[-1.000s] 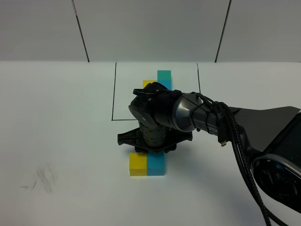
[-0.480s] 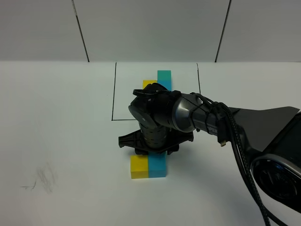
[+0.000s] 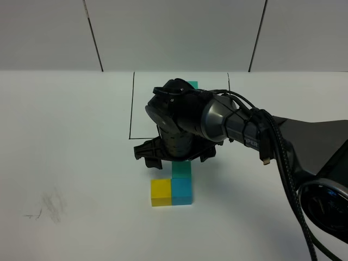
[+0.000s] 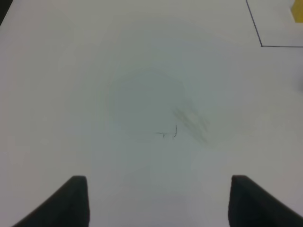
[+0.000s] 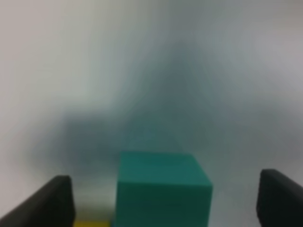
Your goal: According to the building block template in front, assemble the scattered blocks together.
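Note:
The scattered blocks stand joined in front of me: a yellow cube (image 3: 161, 192) against a sky blue cube (image 3: 182, 192), with the teal-green cube (image 3: 182, 169) behind the blue. My right gripper (image 3: 176, 156) hovers just above and behind them, open and empty. In the right wrist view the teal cube (image 5: 162, 187) sits between the wide-spread fingers (image 5: 52, 201), untouched. The template is mostly hidden behind the right arm; only its teal top (image 3: 192, 84) shows. My left gripper (image 4: 161, 198) is open over bare table.
A black-lined rectangle (image 3: 132, 109) marks the template's spot at the back. A grey smudge (image 3: 51, 205) marks the table at the front left and also shows in the left wrist view (image 4: 189, 120). A yellow corner (image 4: 298, 12) shows inside the rectangle.
My right gripper has risen and drawn back from the blocks. The teal cube now shows behind the blue one. The left gripper's earlier state is not shown.

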{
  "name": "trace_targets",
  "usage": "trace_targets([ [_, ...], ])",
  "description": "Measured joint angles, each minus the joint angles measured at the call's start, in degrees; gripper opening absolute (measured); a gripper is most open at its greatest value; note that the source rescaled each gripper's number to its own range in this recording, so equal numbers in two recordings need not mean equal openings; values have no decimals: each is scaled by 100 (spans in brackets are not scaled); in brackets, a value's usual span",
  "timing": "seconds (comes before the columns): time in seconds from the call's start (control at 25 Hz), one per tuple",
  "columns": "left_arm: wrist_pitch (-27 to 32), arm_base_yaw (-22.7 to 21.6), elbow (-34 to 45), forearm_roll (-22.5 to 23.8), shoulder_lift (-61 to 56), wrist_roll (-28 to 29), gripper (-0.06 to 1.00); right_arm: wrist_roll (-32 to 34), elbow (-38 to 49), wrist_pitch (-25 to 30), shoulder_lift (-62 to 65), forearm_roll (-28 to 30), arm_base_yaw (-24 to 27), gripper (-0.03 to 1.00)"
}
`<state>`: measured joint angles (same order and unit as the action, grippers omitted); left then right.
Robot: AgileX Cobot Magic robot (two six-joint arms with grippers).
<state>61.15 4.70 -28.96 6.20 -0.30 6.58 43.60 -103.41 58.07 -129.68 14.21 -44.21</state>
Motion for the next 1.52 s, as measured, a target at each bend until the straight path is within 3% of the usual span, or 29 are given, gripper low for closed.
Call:
trace_targets([
  [0.28, 0, 0, 0, 0, 0, 0, 42, -671, -1399, 961, 0, 629, 19, 96],
  [0.48, 0, 0, 0, 0, 0, 0, 42, -1449, -2552, 1088, 0, 1154, 259, 100],
  [0.6, 0, 0, 0, 0, 0, 0, 42, -2279, -3061, 1100, 0, 1188, 573, 100],
  [0.72, 0, 0, 0, 0, 0, 0, 42, -3524, -3357, 1113, -11, 1205, 989, 100],
  [0.84, 0, 0, 0, 0, 0, 0, 42, -4819, -3386, 1130, 48, 1112, 1514, 100],
  [1.0, 0, 0, 0, 0, 0, 0, 42, -5889, -3392, 1149, 157, 422, 2315, 100],
  [1.24, 0, 0, 0, 0, 0, 0, 42, -6729, -3268, 1178, 642, -557, 3283, 100],
  [1.52, 0, 0, 0, 0, 0, 0, 42, -6881, -1916, 1169, 2205, -603, 4117, 100],
])
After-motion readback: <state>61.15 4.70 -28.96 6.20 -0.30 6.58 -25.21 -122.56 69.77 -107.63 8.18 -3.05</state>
